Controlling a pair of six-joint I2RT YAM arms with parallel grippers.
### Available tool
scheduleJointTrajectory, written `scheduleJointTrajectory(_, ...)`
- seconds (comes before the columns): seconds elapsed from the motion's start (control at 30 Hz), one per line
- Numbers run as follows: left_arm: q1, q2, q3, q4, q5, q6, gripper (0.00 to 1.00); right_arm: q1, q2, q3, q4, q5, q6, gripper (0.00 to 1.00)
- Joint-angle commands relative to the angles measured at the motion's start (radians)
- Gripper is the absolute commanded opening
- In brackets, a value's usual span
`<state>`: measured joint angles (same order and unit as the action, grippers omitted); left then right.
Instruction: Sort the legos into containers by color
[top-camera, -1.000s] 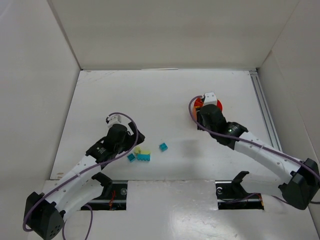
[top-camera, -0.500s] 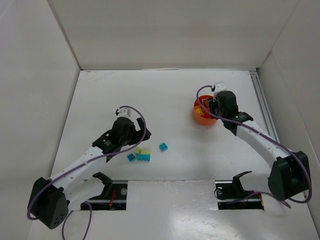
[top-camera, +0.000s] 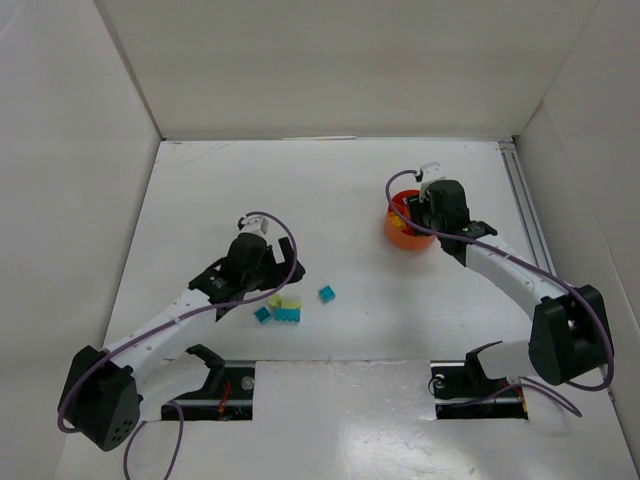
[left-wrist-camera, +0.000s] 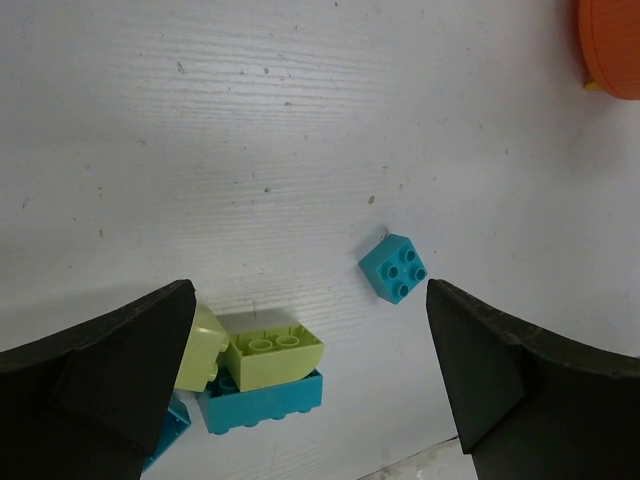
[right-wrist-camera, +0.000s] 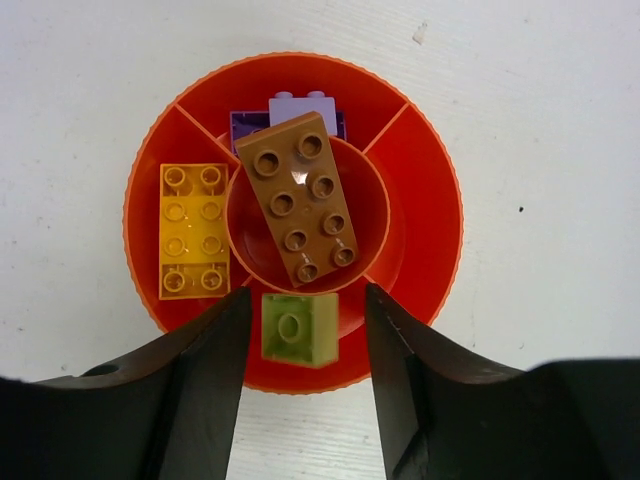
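The orange bowl lies right under my right gripper. Its middle cup holds a brown brick, the left compartment a yellow brick, the far one a purple brick. A lime brick sits over the near compartment between my open right fingers, with a gap on each side. My left gripper is open above a cluster: a lime brick on a teal brick, beside a pale yellow-green brick. A small teal brick lies apart to the right.
White walls enclose the table on three sides. A metal rail runs along the right edge. In the top view the bowl is at the right, the brick cluster and the single teal brick near the front.
My right wrist has moved further right, still over the bowl. My left gripper has moved right, closer to the brick cluster.
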<state>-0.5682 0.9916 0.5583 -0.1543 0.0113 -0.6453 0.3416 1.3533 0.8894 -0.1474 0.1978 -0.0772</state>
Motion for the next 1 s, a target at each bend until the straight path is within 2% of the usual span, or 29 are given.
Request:
scheduleJointTrajectory(0.0, -0.004, 0.008, 0.049, 0.036, 0.030, 0.026, 1.00, -0.003, -0.013, 0.014, 0.069, -0.012, 0.022, 0.55)
scheduleJointTrajectory(0.23, -0.036, 0.059, 0.083, 0.036, 0.039, 0.035, 1.00, -0.003, -0.081, -0.017, 0.069, -0.031, 0.022, 0.62)
scheduleJointTrajectory(0.4, -0.162, 0.128, 0.149, 0.015, -0.046, 0.035, 1.00, -0.012, -0.161, -0.036, 0.023, -0.018, 0.033, 0.64)
scheduleJointTrajectory(0.53, -0.255, 0.214, 0.202, 0.006, -0.083, -0.004, 1.00, -0.032, -0.216, -0.037, -0.050, 0.025, 0.056, 0.73)
scheduleJointTrajectory(0.67, -0.340, 0.311, 0.225, 0.030, -0.108, 0.015, 1.00, -0.081, -0.269, -0.060, -0.112, 0.022, 0.065, 0.74)
scheduleJointTrajectory(0.97, -0.374, 0.473, 0.269, 0.030, -0.152, 0.049, 0.87, -0.185, -0.398, -0.119, -0.193, -0.049, 0.056, 0.74)
